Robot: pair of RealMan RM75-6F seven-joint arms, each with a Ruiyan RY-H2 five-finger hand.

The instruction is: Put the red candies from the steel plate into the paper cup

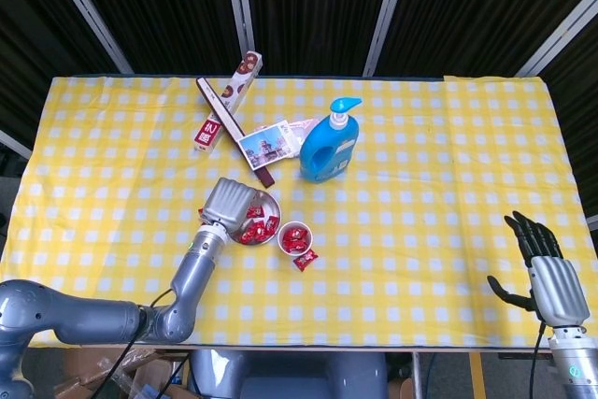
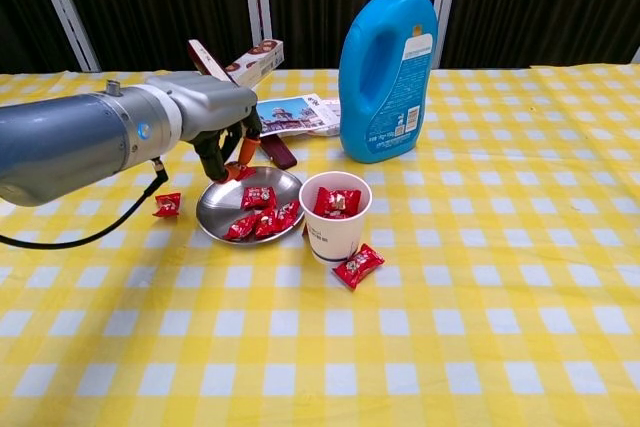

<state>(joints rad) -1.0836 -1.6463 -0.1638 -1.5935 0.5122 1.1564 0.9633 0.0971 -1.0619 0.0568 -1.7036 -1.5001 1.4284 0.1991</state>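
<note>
— Where are the red candies right now?

— Several lie in the steel plate (image 2: 215, 215), bunched toward its right side: the red candies (image 2: 262, 219) sit about halfway back on the bench (image 1: 448, 193), left of its middle. The paper cup (image 2: 335, 217) stands just beside the plate on its right and already has red wrappers in it. One stray candy (image 2: 358, 265) lies on the cloth in front of the cup, and another stray candy (image 2: 167, 205) lies left of the plate.

— And the left robot hand?

— The left robot hand (image 2: 222, 123) hangs over the plate's far rim with its fingers curled downward. There is something red-orange at the fingertips, but I cannot tell whether a candy is pinched there.

— The right one?

— The right robot hand (image 1: 549, 273) is at the front right corner of the bench, holding nothing, fingers spread apart.

— Anything else around?

— A blue detergent bottle (image 2: 387, 72) stands behind the cup. Toward the far left, a dark stick (image 1: 235, 134), a long snack box (image 1: 227, 102) and a picture card (image 1: 268, 144) lie together.
</note>
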